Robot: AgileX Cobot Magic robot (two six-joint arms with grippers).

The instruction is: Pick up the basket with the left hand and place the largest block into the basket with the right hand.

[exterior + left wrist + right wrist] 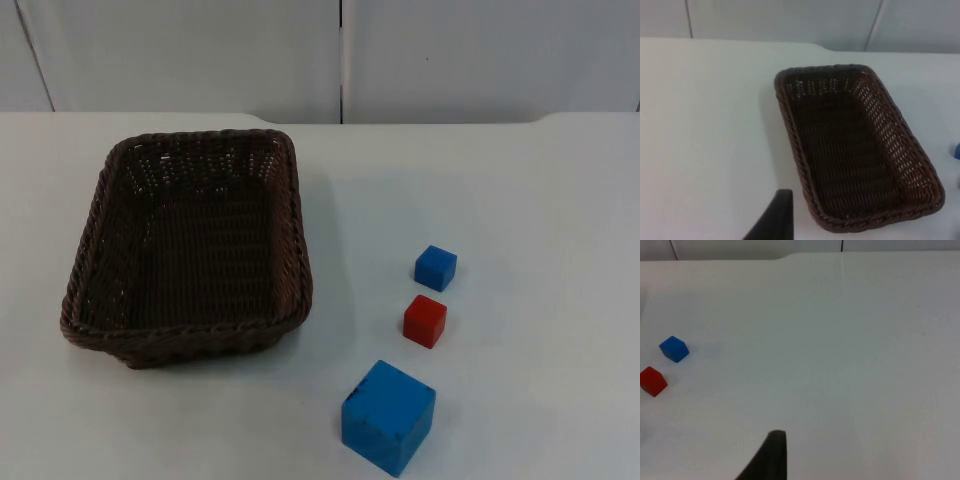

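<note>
A dark brown woven basket [297, 230] lies empty on the left half of the white table, also seen from the left wrist as basket [790, 130]. The largest block, a big blue cube [388, 416], stands near the front edge, right of the basket. My left gripper [777, 220] hangs back from the basket, apart from its near corner. My right gripper [770, 457] hovers over bare table, well off to the side of the small blocks. Neither gripper touches anything.
A small blue cube [436, 267] and a small red cube [425, 320] sit in a line behind the big one; the right wrist shows the small blue cube [674, 348] and red cube [652, 381]. The grey partition wall [340, 50] closes the table's far side.
</note>
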